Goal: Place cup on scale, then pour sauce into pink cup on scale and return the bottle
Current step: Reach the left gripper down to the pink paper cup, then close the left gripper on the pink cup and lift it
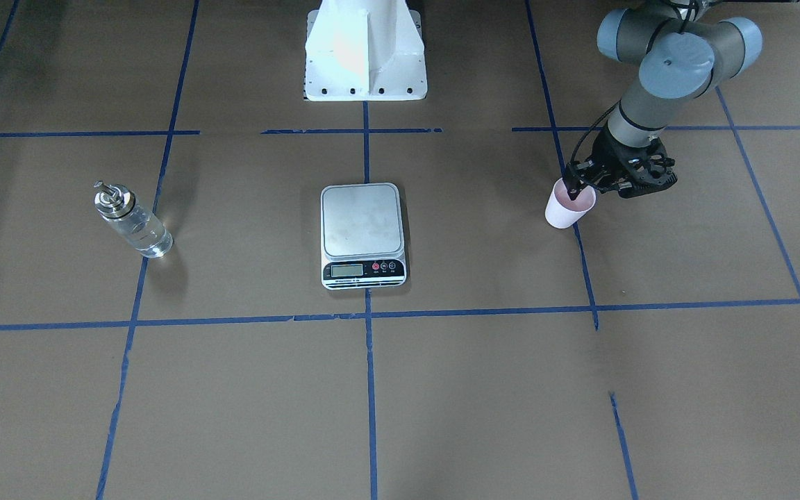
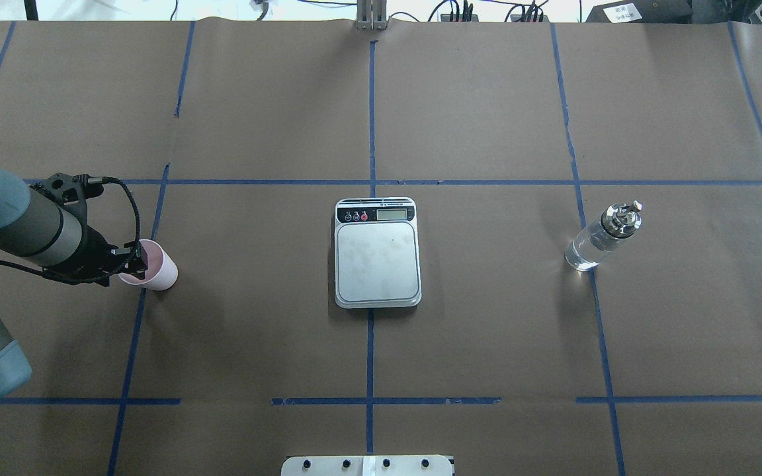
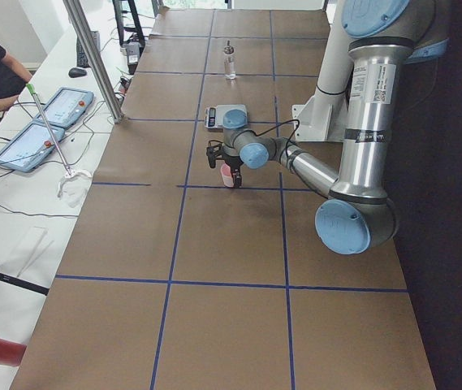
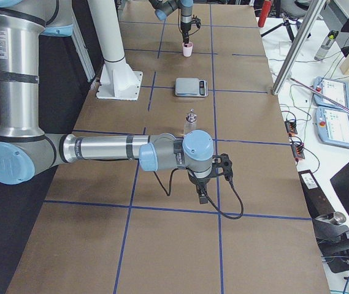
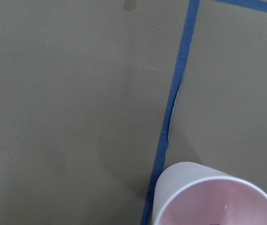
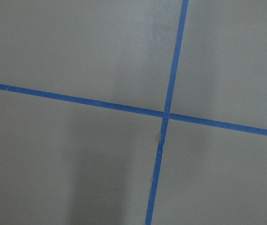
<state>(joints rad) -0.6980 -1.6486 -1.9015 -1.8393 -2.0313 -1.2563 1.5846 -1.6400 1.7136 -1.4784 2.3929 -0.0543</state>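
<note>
Robotics lab: a paper-covered table gridded in blue tape, with teach pendants on the upper-left bench.

Clear glass bottle, scale — brushed metal

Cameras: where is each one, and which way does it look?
Front-facing: across the table, facing the robot's base, looking down; left arm at right.
Overhead: behind the robot, looking forward and down; left arm at left.
Exterior left: table's left end, looking along it; left arm near.
Exterior right: opposite end; right arm near.
Left wrist: looks down at the cup; no arm shows.
Right wrist: looks down at blue tape; no arm shows.
Shared: front-facing and overhead both show scale and bottle, mirrored.
</note>
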